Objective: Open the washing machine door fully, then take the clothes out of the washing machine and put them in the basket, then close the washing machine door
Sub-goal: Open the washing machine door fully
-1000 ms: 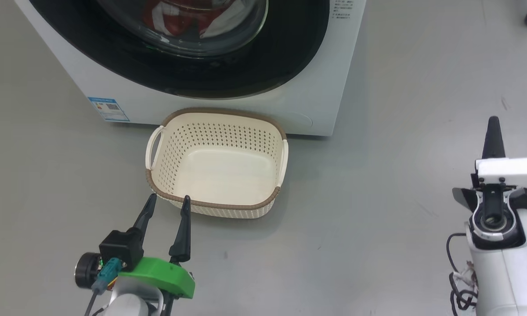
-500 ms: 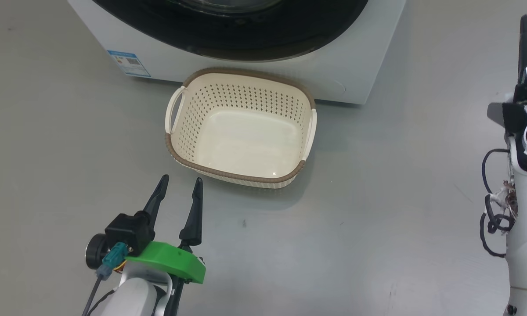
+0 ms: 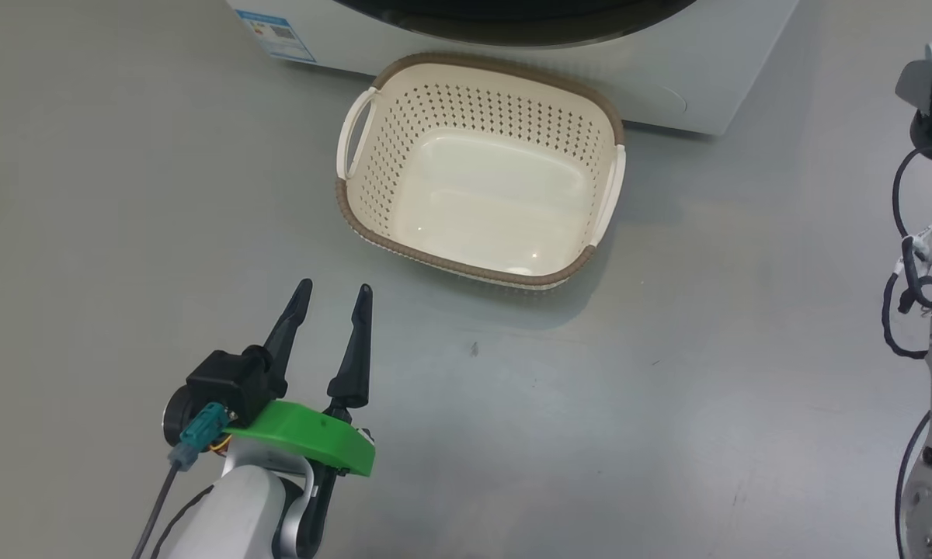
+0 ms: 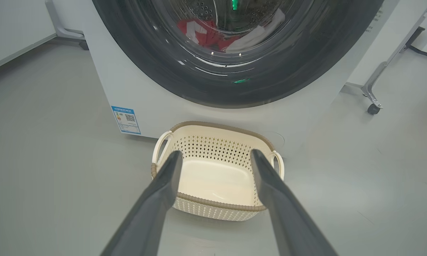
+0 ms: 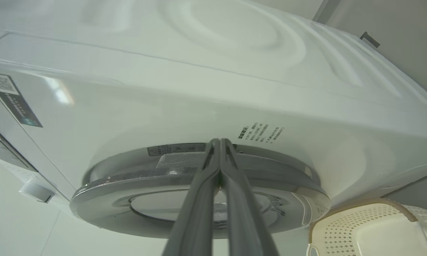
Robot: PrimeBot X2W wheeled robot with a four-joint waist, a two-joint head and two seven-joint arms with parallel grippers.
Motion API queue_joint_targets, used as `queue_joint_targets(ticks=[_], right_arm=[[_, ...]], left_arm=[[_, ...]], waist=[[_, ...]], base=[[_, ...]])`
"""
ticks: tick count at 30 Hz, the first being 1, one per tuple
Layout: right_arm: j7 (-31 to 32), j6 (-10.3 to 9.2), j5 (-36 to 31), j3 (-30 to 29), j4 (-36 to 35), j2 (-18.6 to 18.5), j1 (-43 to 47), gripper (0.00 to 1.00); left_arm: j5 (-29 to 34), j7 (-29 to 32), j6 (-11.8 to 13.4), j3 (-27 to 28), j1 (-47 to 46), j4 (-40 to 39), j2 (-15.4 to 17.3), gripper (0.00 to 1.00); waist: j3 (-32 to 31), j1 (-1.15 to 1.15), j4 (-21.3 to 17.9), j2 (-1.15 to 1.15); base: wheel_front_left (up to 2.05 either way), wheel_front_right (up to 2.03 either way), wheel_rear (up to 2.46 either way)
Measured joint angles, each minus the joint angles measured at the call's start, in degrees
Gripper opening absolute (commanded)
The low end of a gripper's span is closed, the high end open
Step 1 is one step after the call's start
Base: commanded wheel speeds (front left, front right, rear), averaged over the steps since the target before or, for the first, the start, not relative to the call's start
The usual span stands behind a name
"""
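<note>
The washing machine (image 4: 103,71) stands white and tall, its glossy black washing machine door (image 4: 146,64) shut. Red and white clothes (image 4: 206,30) show through the glass. The cream basket (image 3: 466,268) sits empty on the floor right before the machine (image 3: 668,85). My left gripper (image 3: 335,286) hovers open just short of the basket's near left corner; in the left wrist view its gripper (image 4: 216,152) frames the basket (image 4: 213,202). My right gripper (image 5: 219,140) is shut and empty, tips at the door's grey outer edge (image 5: 135,185) where it meets the white front.
A blue label (image 4: 126,119) marks the washer's lower left corner. A wheeled metal frame leg (image 4: 372,103) stands right of the machine, another (image 4: 64,33) behind its left side. My right arm with loose black cables (image 3: 912,287) fills the head view's right edge. Grey floor surrounds the basket.
The head camera has shifted, so the washer and basket slid up and right in the picture. My right gripper rose out past the head view's top edge, toward the washer. The left gripper stays open.
</note>
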Motion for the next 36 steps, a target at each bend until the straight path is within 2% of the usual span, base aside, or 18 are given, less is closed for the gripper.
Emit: queue_joint_targets(ticks=[10,20,36], right_arm=[[3.9,-0.02,2.1,-0.6,4.4,-0.4,-5.9,0.0],[6.9,-0.02,5.2,-2.7,12.3,-0.4,-10.9,0.0],[9.1,-0.02,6.6,-3.0,20.4,-0.5,-20.1,0.0]], left_arm=[[-0.8,0.0,0.0,-0.8,-0.1,0.1,-0.1,1.0],[-1.8,0.0,0.0,-1.9,-0.3,0.1,-0.2,1.0],[-1.8,0.0,0.0,-2.4,-0.4,0.1,-0.3,1.0]], waist=[[2.0,0.0,3.0,0.0],[3.3,0.0,5.3,0.0],[4.4,0.0,6.9,0.0]], base=[[0.0,0.0,0.0],[0.0,0.0,0.0],[0.0,0.0,0.0]])
